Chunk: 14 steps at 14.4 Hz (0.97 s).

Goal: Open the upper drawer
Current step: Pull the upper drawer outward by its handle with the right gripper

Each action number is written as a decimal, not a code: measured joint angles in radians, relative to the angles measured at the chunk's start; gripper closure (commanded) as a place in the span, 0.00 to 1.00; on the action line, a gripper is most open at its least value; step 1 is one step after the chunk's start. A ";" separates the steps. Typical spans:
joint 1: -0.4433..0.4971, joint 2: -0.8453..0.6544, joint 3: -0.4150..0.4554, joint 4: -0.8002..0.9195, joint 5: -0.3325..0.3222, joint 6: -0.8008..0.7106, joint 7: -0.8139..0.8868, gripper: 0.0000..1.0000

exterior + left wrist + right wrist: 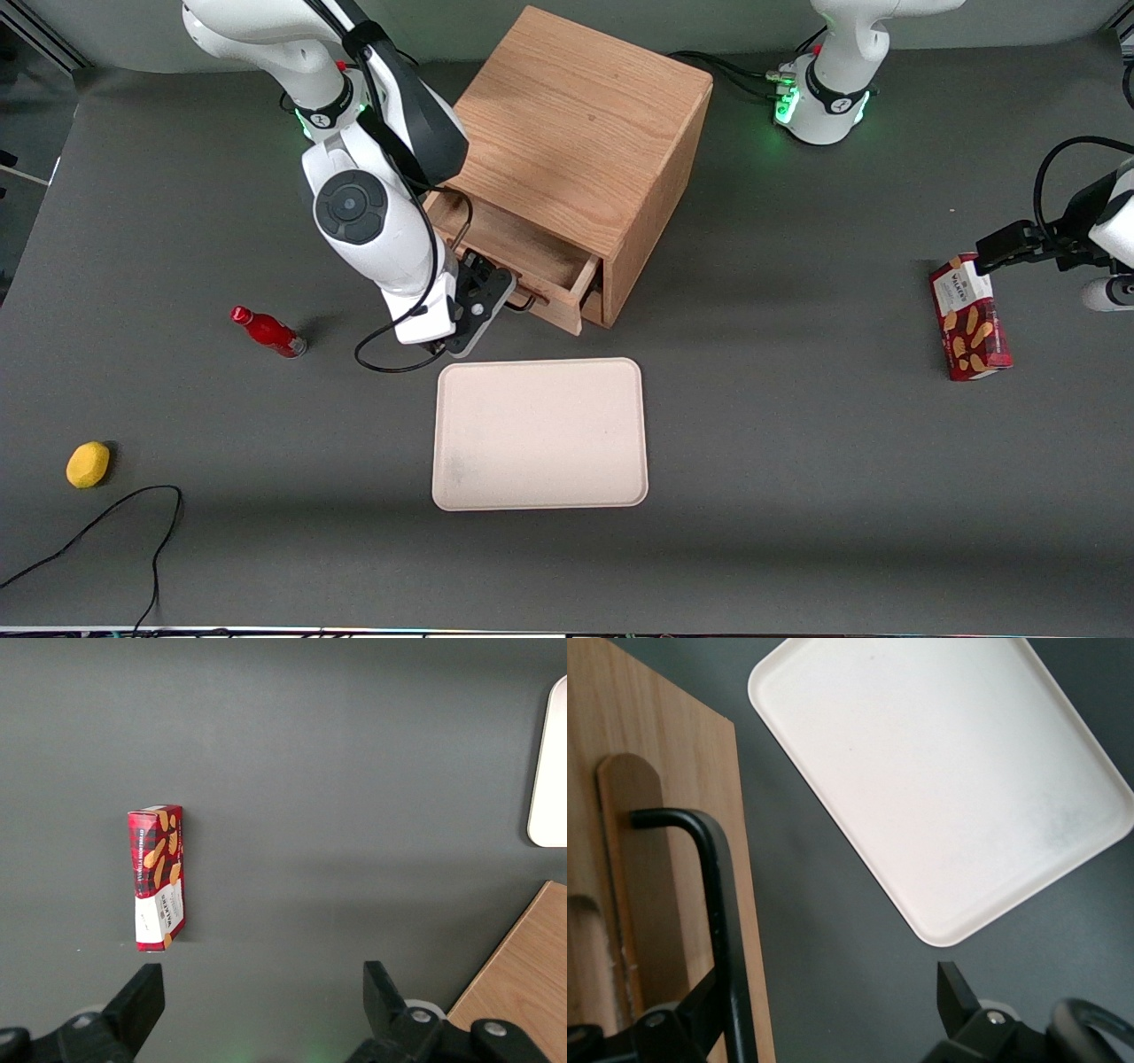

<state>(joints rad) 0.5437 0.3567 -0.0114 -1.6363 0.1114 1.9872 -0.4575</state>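
The light-oak cabinet (576, 133) stands at the middle of the table. Its upper drawer (532, 257) is pulled partly out, with its inside showing. The lower drawer is hidden under it. My gripper (498, 297) is at the drawer's front, by the black bar handle (523, 302). In the right wrist view the gripper (828, 992) is open, fingers wide apart. The handle (718, 877) runs along the drawer front (673, 771), just inside one finger (691, 1014). The other finger (954, 992) is over bare table. Nothing is gripped.
A cream tray (540, 434) lies nearer the front camera than the cabinet, also in the right wrist view (939, 780). A red bottle (268, 331) and a yellow lemon (88, 464) lie toward the working arm's end. A biscuit box (968, 317) lies toward the parked arm's end.
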 measured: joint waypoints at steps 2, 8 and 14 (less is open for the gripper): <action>-0.008 0.003 -0.006 0.008 0.000 -0.007 -0.023 0.00; -0.017 0.035 -0.025 0.023 0.000 -0.007 -0.061 0.00; -0.017 0.055 -0.035 0.056 0.000 -0.032 -0.061 0.00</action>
<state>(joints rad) 0.5265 0.4121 -0.0466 -1.5801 0.1114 1.9554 -0.5188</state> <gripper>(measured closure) 0.000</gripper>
